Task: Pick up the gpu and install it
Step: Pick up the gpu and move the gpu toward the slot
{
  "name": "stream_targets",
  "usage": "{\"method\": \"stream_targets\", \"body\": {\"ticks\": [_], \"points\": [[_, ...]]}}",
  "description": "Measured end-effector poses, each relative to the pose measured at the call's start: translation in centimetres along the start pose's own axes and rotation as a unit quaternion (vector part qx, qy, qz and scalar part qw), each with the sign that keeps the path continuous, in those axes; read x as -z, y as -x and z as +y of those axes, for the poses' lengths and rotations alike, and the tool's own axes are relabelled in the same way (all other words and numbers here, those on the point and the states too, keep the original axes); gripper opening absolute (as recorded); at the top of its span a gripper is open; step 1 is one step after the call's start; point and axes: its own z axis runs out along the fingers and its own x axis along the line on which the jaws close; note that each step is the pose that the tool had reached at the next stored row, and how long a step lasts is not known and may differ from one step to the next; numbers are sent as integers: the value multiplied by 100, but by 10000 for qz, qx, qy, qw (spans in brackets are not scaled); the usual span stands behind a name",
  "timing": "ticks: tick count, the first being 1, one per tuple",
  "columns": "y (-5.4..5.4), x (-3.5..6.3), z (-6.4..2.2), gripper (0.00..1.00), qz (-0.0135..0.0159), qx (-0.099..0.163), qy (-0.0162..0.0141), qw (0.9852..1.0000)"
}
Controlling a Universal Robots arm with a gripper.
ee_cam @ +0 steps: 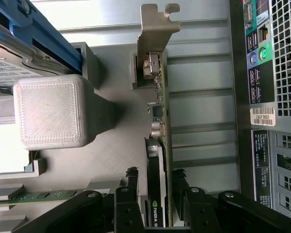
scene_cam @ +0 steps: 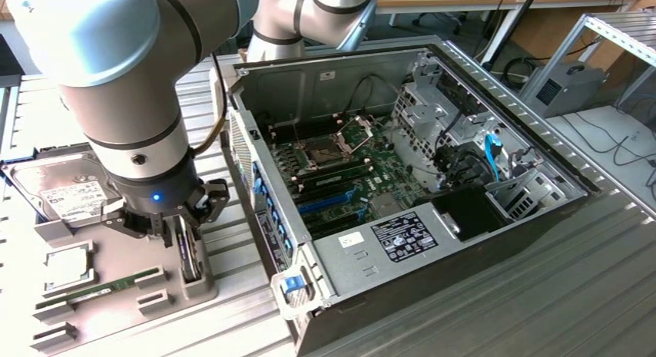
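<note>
Ribbed metal table (scene_cam: pixel 574 295) carries everything. Biggest item on it: PC case (scene_cam: pixel 307 88), lying side-open, motherboard facing up, on the exterior view's right. Its rear I/O panel runs along one edge of the wrist view.

UR arm (scene_cam: pixel 123 80) comes down at the exterior view's left, wrist vertical, blue LED lit near the tool end.

Under it, beside the case: grey printed fixture tray (scene_cam: pixel 123 311) w/ slots for parts. Hard drive (scene_cam: pixel 67 192), white label up, sits at the tray's far end. In the wrist view I see a square grey block (ee_cam: pixel 53 111) of the fixture near the card.

Gripper (scene_cam: pixel 177 238) is low over the tray, straddling the gpu (ee_cam: pixel 157 194). Card stands on edge in its fixture slot, not lifted, outside the case. Wrist view has it edge-on: black cooler on one face, green PCB on the other, silver end bracket (ee_cam: pixel 153 29) at the end away from the tool.

Tool state: jaws part-way in, not wide. Fingers (ee_cam: pixel 132 182) sit one per face of the card; as far as I can see neither is against it yet, so I log no grip on the gpu.

Smaller bits in the tray: memory stick (scene_cam: pixel 103 286) lying in its slot, CPU (scene_cam: pixel 70 265) flat in a square pocket betw. drive and stick.
</note>
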Motion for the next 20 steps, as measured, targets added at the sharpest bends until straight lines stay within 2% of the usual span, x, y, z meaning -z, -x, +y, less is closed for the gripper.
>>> {"method": "stream_targets", "body": {"ticks": [10,12,20], "points": [[6,0,0,41,0,0,0,10000],[7,0,0,27,0,1,0,10000],[6,0,0,27,0,0,0,10000]]}}
